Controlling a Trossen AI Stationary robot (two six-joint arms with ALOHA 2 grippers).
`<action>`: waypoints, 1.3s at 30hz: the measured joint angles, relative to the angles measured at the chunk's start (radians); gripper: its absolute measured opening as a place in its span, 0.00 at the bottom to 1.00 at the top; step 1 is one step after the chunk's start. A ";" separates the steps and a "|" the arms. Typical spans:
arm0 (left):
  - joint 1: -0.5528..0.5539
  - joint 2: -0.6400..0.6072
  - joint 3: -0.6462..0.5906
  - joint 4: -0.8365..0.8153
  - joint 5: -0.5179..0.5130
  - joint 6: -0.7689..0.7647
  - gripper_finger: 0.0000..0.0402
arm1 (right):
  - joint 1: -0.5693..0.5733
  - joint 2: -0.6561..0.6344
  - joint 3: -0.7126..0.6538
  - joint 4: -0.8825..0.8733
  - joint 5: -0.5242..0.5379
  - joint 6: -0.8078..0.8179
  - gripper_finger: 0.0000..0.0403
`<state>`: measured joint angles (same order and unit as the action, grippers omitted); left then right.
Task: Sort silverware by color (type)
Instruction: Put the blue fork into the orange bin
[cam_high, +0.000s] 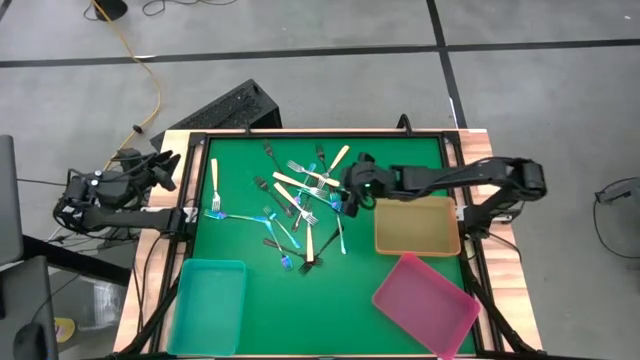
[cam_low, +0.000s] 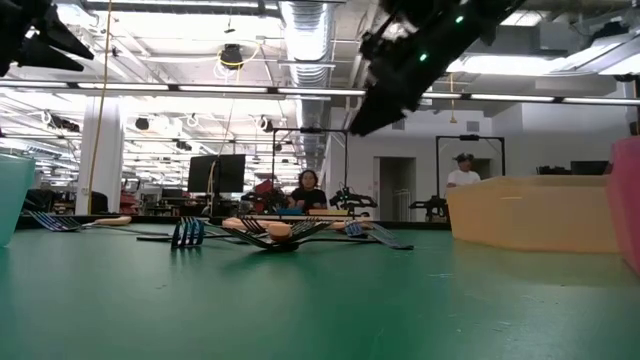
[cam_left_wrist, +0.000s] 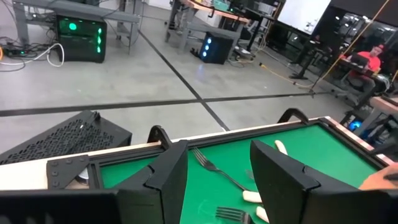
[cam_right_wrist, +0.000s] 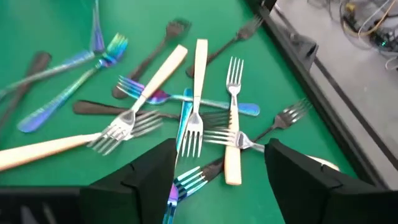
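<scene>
The forks (cam_high: 300, 205) lie in a crossed heap mid-counter (cam_high: 380, 275), none yet in a tray. The right pincer (cam_high: 352, 190) hovers at the heap's right edge, jaws spread and empty. Just ahead of it lies a cream fork (cam_right_wrist: 233, 140), its long axis running straight out between the jaws. The left pincer (cam_high: 165, 168) waits open at the counter's left edge, much farther off.

A heap of forks (cam_high: 300, 205), cream-handled, dark and blue-rainbow, lies scattered across the middle of the green surface (cam_high: 390, 280). The right gripper (cam_high: 352, 193) hangs over the heap's right edge, its arm reaching in from the right. The left gripper (cam_high: 163, 168) sits off the surface's left side. A pink tray (cam_high: 424, 305) and a teal tray (cam_high: 208, 305) rest near the front, a tan tray behind the pink one.
</scene>
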<state>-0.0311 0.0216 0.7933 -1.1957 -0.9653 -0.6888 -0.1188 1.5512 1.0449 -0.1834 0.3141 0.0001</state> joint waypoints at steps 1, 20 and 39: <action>0.000 0.000 0.000 0.000 0.000 0.000 0.39 | -0.001 0.025 0.012 0.004 0.000 0.002 0.67; 0.000 0.000 0.000 -0.001 0.000 0.000 0.39 | 0.039 0.319 0.074 0.021 -0.004 0.064 0.67; 0.000 0.000 0.000 -0.001 0.000 0.000 0.39 | 0.015 0.389 0.076 0.099 -0.024 0.077 0.67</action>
<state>-0.0311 0.0216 0.7937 -1.1965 -0.9650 -0.6888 -0.1040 1.9407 1.1214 -0.0842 0.2900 0.0774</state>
